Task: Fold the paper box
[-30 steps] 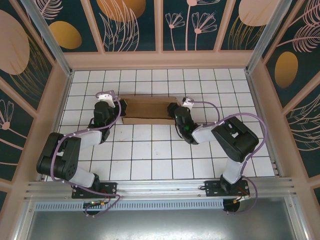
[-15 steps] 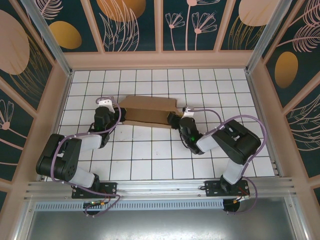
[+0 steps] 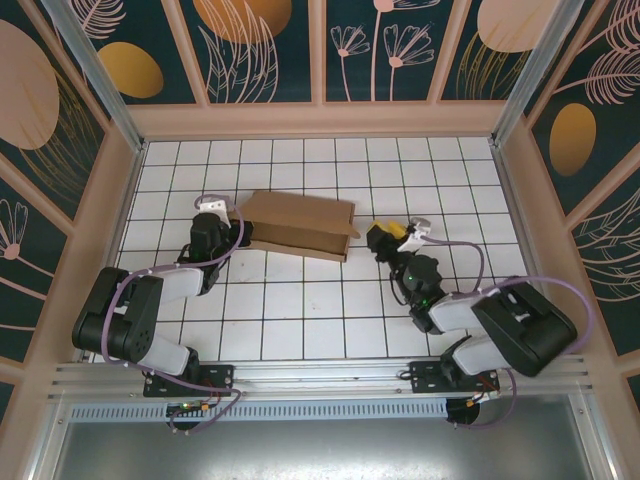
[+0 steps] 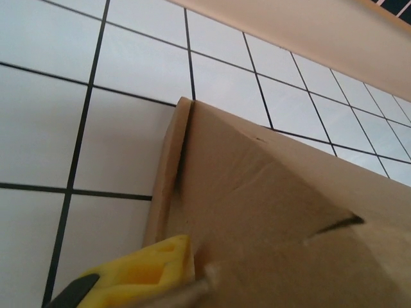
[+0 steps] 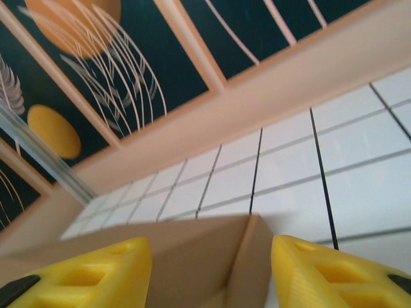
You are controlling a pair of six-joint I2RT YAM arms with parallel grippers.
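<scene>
The paper box (image 3: 300, 225) is a shallow brown cardboard shape lying slightly askew on the white tiled floor. My left gripper (image 3: 237, 232) sits at its left end. In the left wrist view one yellow finger (image 4: 138, 273) rests against the outside of the box's end wall (image 4: 168, 186), and cardboard hides the other finger. My right gripper (image 3: 384, 237) stands open about a tile to the right of the box's right end, touching nothing. In the right wrist view the box's corner (image 5: 247, 256) shows beyond the gap between the two yellow fingers (image 5: 334, 273).
The tiled floor (image 3: 300, 310) is enclosed by dark patterned walls in pinkish frames (image 3: 320, 122) at the back and on both sides. Both arm bases are bolted to the metal rail (image 3: 320, 378) at the near edge. The right arm's elbow (image 3: 520, 330) lies low at the near right.
My right gripper has let go of the box's right end, opened and drawn back to the right. The box has turned slightly. My left gripper has stayed at the left end.
</scene>
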